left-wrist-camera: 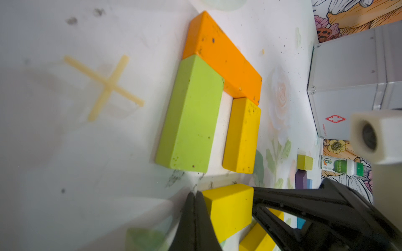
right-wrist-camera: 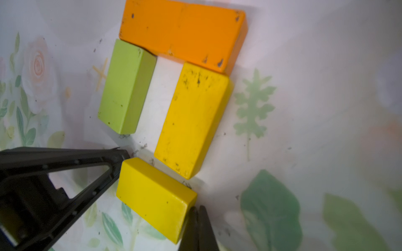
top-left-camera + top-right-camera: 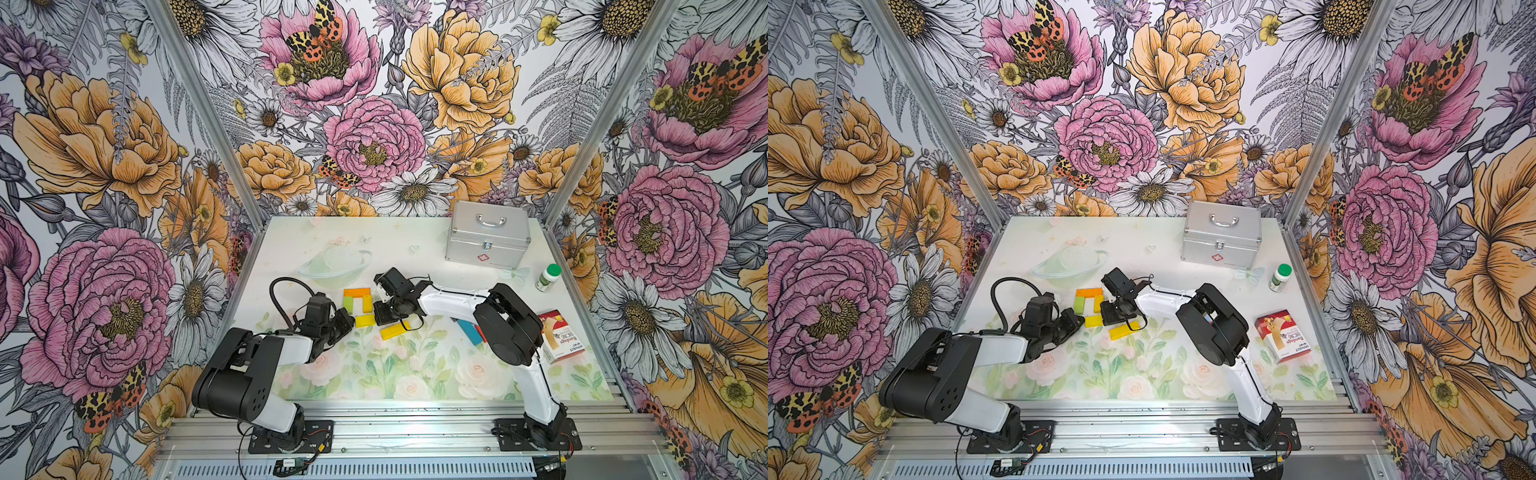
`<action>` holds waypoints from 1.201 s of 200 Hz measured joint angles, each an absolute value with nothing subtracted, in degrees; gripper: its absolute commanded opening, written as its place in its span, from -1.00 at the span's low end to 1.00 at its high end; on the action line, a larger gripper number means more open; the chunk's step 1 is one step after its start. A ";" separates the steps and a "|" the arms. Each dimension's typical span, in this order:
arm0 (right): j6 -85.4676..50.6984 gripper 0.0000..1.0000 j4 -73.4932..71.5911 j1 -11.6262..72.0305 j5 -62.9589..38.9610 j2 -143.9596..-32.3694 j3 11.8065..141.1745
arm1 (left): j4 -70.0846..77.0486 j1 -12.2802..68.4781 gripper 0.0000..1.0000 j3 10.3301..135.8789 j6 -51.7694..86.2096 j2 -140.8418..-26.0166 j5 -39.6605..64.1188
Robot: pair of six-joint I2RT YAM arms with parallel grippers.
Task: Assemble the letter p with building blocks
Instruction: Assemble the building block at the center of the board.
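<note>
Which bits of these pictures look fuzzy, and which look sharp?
In the left wrist view the green block is crisp, but the pale cross print is smeared; in the right wrist view the long yellow block is sharp while the leaf print is soft; in both top views the metal posts lean outward, from the wide lens.

Robot lab booth; floral-papered walls (image 3: pixel 374 104), aluminium frame (image 3: pixel 415 428)

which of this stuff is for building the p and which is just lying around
For the job:
orange block, green block, darker yellow block, short yellow block, loose yellow block

Just lying about:
silver case, green-capped bottle, bandage carton, blue block, purple block
</note>
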State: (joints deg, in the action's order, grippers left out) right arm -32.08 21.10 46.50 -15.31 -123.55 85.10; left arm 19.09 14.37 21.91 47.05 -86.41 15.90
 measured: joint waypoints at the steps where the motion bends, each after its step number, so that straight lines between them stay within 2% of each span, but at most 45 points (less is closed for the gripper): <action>1: -32.08 -1.00 21.10 46.50 -15.31 -123.57 85.12 | 19.14 14.37 -1.00 21.93 47.05 -86.48 15.90; 240: -32.12 -1.00 20.95 45.39 -16.86 -124.66 86.43 | 20.21 13.67 -1.00 23.92 47.22 -89.06 15.92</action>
